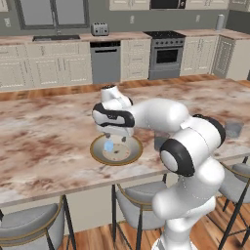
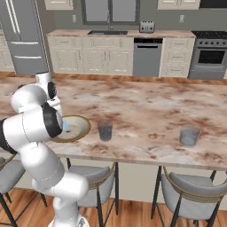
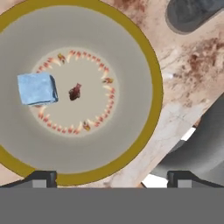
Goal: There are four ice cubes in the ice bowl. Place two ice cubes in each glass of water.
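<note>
Marble island counter (image 1: 44,136) carries the ice bowl (image 3: 151,74), where I hold my gripper (image 3: 111,177) above it with jaws spread empty, the one ice cube (image 3: 37,89) left of bowl centre, toward my left fingertip (image 3: 41,178).

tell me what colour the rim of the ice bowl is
Golden-tan, around a grey-beige inside; the ice bowl shows best in the hand view.

Open bowl (image 3: 148,65) interior around one ice cube (image 3: 37,89); nearest glass (image 2: 105,130) beside the rim.
</note>
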Tool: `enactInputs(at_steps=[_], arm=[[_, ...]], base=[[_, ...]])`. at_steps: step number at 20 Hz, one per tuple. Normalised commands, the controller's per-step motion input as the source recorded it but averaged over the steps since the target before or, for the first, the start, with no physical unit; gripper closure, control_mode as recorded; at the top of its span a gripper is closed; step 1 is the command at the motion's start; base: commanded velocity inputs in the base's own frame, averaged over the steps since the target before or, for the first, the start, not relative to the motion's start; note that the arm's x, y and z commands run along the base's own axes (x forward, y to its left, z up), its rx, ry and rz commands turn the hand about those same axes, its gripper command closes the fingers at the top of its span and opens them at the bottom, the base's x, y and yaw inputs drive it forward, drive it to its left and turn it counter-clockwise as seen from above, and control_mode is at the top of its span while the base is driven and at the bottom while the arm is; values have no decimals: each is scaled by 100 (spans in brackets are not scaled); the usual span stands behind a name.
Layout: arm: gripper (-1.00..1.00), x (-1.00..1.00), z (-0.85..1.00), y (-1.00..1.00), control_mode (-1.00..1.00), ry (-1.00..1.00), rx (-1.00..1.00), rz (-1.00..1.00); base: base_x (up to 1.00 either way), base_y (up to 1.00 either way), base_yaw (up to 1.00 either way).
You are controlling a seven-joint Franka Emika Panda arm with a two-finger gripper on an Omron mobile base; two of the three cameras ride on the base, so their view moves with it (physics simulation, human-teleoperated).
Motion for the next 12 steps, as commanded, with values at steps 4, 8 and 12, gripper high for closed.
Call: enactInputs(at_steps=[4, 8, 12], arm=[[-100, 0, -31, 0, -100, -5, 0, -9], [-100, 4, -21, 0, -100, -6, 0, -6], [-100, 8, -6, 0, -100, -7, 0, 0]], base=[[0, 0, 0], [0, 0, 0], [0, 0, 0]])
